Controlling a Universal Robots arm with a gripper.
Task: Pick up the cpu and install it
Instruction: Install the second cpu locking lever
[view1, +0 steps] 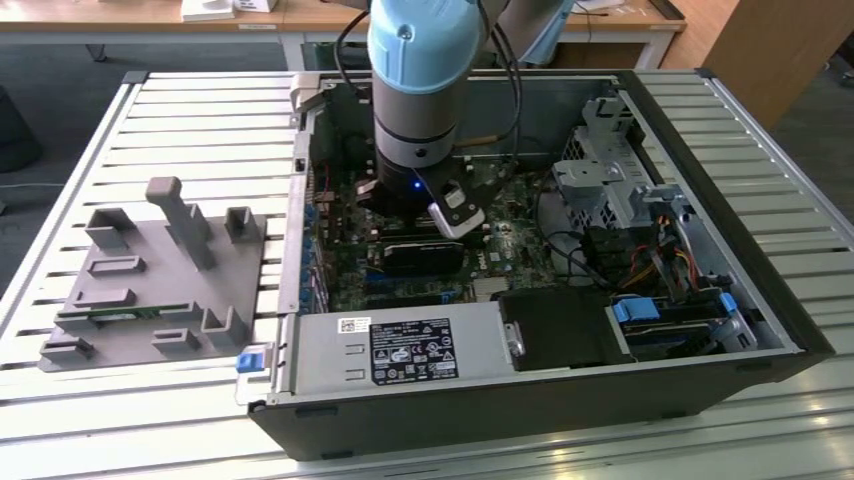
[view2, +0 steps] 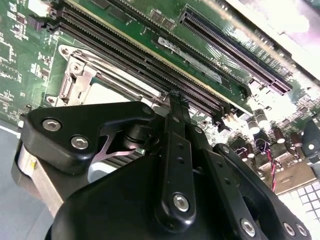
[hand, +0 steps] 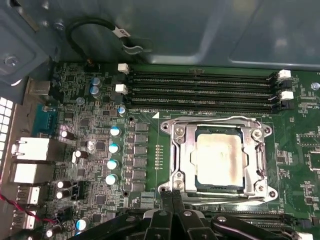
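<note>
Black linkage of the gripper (view2: 172, 100) fills the near part of the second wrist view, its two fingers pressed flat together into one thin blade with nothing between them; the same closed tips show in the first wrist view just at the near edge of the socket (hand: 175, 165). Beyond them, the cpu (hand: 220, 157) already sits inside the socket, its silver-grey top showing through the metal frame, which lies over its rim. Four memory slots (hand: 200, 90) run along the board (hand: 90, 150) just past the socket, toward the case wall. From the exterior view the arm (view1: 420, 90) stands upright inside the open case (view1: 747, 250), reaching down over the middle of the board, while the grey tray (view1: 147, 290) rests on the slatted table (view1: 200, 110) well apart, at the exterior view's left. Whether the frame is latched cannot be told. The risk from here looks to be the closed tips so near the socket: any sideways drift could catch the frame or its lever, nudge the chip out of true and bend the contacts under it. A push straight down on a chip not fully seated would do the same harm, and the nearby slot clips could also be struck.
</note>
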